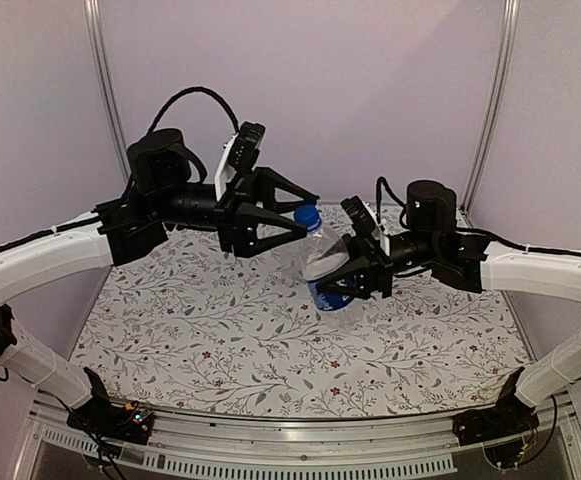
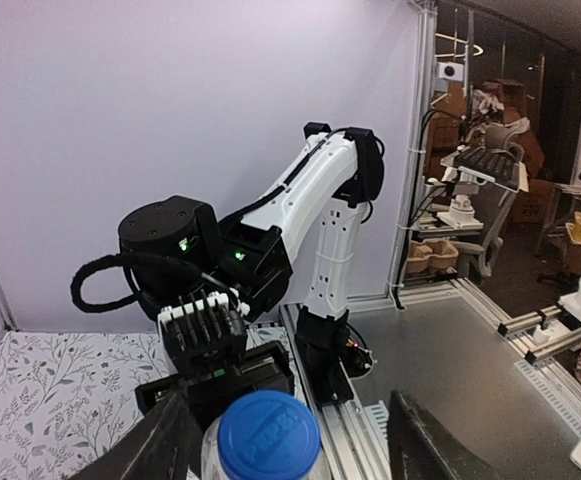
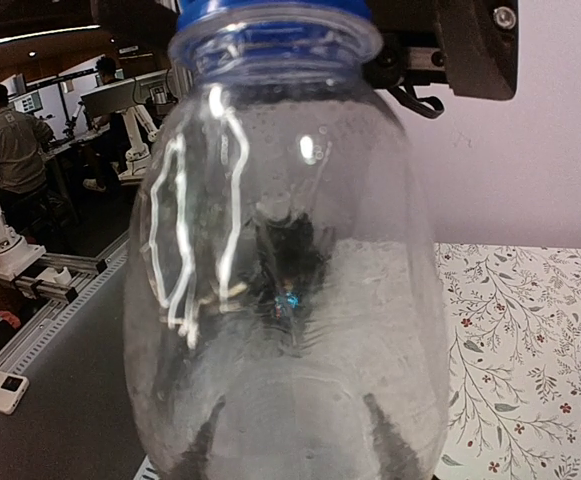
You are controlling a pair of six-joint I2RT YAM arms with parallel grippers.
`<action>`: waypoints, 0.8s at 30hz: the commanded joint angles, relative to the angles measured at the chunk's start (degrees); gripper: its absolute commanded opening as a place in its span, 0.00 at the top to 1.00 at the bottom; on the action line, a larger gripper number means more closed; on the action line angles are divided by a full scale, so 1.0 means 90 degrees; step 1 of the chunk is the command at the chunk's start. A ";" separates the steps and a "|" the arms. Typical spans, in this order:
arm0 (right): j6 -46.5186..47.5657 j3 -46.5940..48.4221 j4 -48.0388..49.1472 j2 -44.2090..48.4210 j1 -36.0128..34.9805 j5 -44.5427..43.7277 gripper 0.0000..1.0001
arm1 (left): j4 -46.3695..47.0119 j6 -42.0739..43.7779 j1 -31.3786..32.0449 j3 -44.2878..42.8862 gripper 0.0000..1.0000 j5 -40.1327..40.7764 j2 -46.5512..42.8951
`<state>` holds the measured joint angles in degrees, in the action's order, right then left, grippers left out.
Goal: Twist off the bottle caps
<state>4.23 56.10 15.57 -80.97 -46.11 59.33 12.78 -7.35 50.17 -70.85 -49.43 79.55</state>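
**CAP REMOVAL: FIRST BOTTLE, CAP NOT YET GRIPPED**

**Bottle.** One bottle (image 1: 327, 262) with a dark blue label band was seen above the floral mat (image 1: 200, 330), right of centre. It was tilted, with its neck leaning toward the left arm. Whether its base touched the mat could not be told. No second bottle was seen in any view.

**Right gripper.** The right gripper (image 1: 342, 283) was closed around the lower body of the bottle and served as the clamp. In the right wrist view the bottle filled the frame, and the jaws were seen only dimly through the clear plastic.

**Left gripper.** The left gripper (image 1: 308, 212) was spread wide and was set level with the neck. In the left wrist view the blue cap (image 2: 268, 435) was seen between the jaws, with a gap on each side. No contact with the cap was made out.

**Progress.** The cap was seated on the neck, so no unscrewing was judged to be done. The bottle was judged to be secured and the left gripper aligned.

**Left to do:**
1. The left jaws were to be closed on the cap.
2. The cap was to be turned off and lifted clear.
3. The same was to be done for the other bottle.
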 commanded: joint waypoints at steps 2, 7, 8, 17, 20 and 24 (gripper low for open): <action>-0.0050 0.0169 0.0105 -0.0076 0.0016 0.0214 0.64 | 0.0092 0.0168 -0.0096 -0.0317 0.36 -0.0312 0.0199; -0.0050 0.0137 0.0106 -0.0074 0.0016 0.0205 0.64 | 0.0114 0.0158 -0.0095 -0.0317 0.42 -0.0322 0.0252; -0.0050 0.0135 0.0106 -0.0076 0.0016 0.0205 0.64 | 0.0109 0.0168 -0.0095 -0.0304 0.44 -0.0307 0.0258; -0.0030 0.0134 0.0106 -0.0094 0.0016 0.0186 0.64 | 0.0139 0.0144 -0.0095 -0.0302 0.60 -0.0264 0.0311; -0.0027 0.0111 0.0106 -0.0087 0.0011 0.0144 0.64 | 0.0137 0.0132 -0.0094 -0.0298 0.66 -0.0244 0.0328; -0.0013 0.0086 0.0087 -0.0052 0.0016 0.0028 0.64 | 0.0136 0.0057 -0.0095 -0.0265 0.74 -0.0121 0.0282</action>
<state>4.01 56.10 15.57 -81.12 -46.11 60.38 13.02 -6.07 50.00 -72.38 -51.37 81.82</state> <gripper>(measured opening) 0.366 0.288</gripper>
